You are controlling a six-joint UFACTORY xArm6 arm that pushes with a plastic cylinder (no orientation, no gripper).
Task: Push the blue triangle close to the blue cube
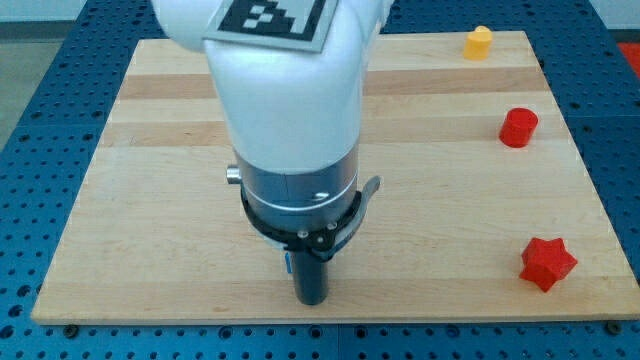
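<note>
- Your arm (285,110) fills the middle of the view, reaching down over the wooden board (150,200).
- My tip (312,300) sits near the board's bottom edge, about midway along it.
- A sliver of blue (287,263) shows just left of the rod; you cannot tell which blue block it is, or its shape.
- No jaws on this rig: a bare rod, holding nothing.
- Yellow block (479,42): top right corner.
- Red cylinder (518,127): near the right edge, upper half.
- Red star (547,263): near the bottom right corner.
- All three lie well apart from my tip.
</note>
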